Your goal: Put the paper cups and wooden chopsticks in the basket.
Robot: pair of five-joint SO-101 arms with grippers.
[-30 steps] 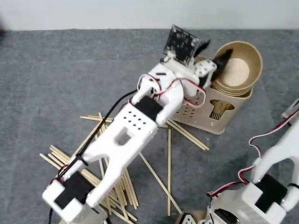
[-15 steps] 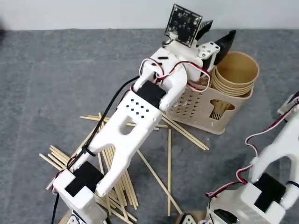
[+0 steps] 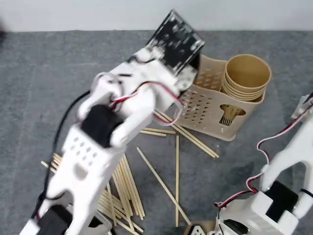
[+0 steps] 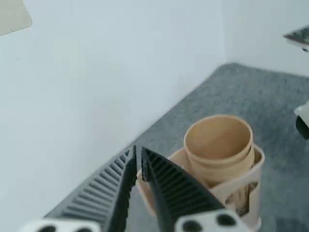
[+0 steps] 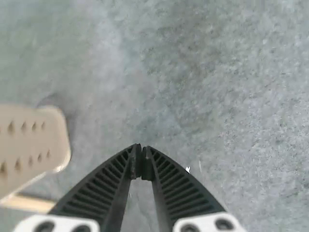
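A stack of brown paper cups stands nested in the beige perforated basket. In the left wrist view the cups sit in the basket beyond my left gripper, which is shut with nothing in it and raised well above the table. Several wooden chopsticks lie scattered on the grey carpet in front of the basket, with a bundle under the left arm. My right gripper is shut and empty over bare carpet, near a basket corner.
The left arm rises high across the middle and hides much of the chopstick pile. The right arm's base sits at the near right corner. A white wall borders the far edge of the carpet.
The left arm has pulled back from the basket and lifted towards the camera, its gripper closing after standing open by the cups. The cup stack stays in the basket.
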